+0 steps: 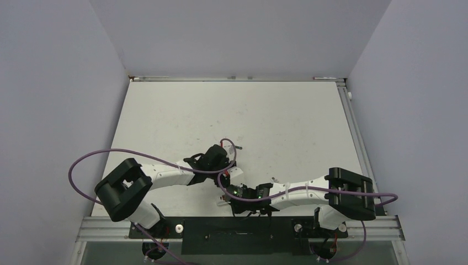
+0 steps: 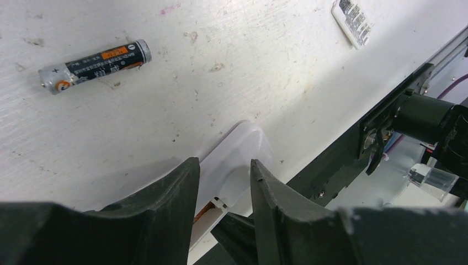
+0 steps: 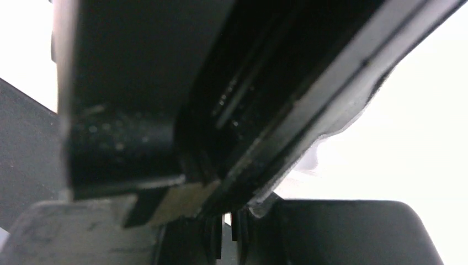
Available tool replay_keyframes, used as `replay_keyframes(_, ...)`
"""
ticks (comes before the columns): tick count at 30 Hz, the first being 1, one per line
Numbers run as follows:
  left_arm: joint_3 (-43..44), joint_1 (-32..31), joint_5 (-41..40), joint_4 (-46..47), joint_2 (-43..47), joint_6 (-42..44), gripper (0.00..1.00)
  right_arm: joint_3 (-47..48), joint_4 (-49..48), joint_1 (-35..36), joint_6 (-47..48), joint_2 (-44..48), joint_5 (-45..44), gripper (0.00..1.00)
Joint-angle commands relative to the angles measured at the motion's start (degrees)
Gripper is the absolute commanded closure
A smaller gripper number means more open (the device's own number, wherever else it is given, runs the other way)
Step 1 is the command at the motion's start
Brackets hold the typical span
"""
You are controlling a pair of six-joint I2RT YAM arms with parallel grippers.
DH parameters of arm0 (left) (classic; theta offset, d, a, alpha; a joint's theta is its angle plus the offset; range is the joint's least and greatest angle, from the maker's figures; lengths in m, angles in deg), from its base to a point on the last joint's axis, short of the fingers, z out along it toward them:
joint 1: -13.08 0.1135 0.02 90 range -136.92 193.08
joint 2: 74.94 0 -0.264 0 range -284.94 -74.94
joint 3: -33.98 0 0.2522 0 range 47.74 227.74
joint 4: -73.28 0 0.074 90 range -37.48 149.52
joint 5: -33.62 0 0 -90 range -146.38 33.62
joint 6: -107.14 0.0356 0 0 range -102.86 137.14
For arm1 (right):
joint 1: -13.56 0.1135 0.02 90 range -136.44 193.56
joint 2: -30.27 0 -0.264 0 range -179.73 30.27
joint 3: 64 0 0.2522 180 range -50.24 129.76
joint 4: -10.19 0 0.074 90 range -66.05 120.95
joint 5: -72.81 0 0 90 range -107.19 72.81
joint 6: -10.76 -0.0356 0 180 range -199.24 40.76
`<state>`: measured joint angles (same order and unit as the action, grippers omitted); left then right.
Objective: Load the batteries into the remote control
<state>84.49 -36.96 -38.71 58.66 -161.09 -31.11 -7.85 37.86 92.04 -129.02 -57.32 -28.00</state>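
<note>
Left pincer (image 2: 222,163): two dark fingers (image 2: 165,204) at the bottom of the left wrist view, opening above the remote (image 2: 243,146). The remote sits below them back side up. A sliver of the brownish recess shows low in the gap, and its rounded white end pokes out past the fingertips onto the table (image 2: 221,55).

One battery (image 2: 94,65) lies on its side at upper left of that frame. It is black with an orange band, plus end to the left, and well apart from the remote. No second battery can be made out.

A small white piece with printed text (image 2: 353,22) lies at upper right, near the table edge. A black rail (image 2: 353,149) runs along the right side.

Right pincer (image 3: 227,223): pressed together, with only a hairline slit between the fingers at the bottom of its own view. Above it is a dark blurred mass too close to identify. Cannot tell whether anything is pinched.
</note>
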Motion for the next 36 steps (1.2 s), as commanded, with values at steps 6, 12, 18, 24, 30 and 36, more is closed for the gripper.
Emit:
replay_keyframes(6, 9.2, -0.5, -6.8, -10.6, 5.8, 6.7, 0.48, 2.3, 1.1, -0.9, -2.2, -1.4, -4.4, 0.91)
replay_keyframes(12, 11.1, 0.0, -13.8, -17.7, 10.6, 8.7, 0.43, 2.1, 1.0, -1.7, -2.4, -1.3, -4.9, 0.87)
replay_keyframes(18, 10.6, 0.9, -18.4, -22.9, 16.6, 9.0, 0.41, 3.8, 2.6, -2.0, -2.2, -0.8, -5.7, 0.84)
replay_keyframes(24, 8.4, 2.1, -20.7, -26.7, 24.6, 9.0, 0.39, 6.6, 7.5, -3.2, 0.4, 1.7, -8.0, 0.76)
replay_keyframes(30, 5.0, 3.7, -21.7, -28.8, 32.6, 7.9, 0.36, 9.0, 10.8, -5.6, 3.8, 4.0, -8.8, 0.68)
replay_keyframes(36, 3.1, 6.9, -22.3, -31.5, 39.1, 7.7, 0.35, 10.9, 13.9, -7.6, 6.4, 5.7, -9.7, 0.62)
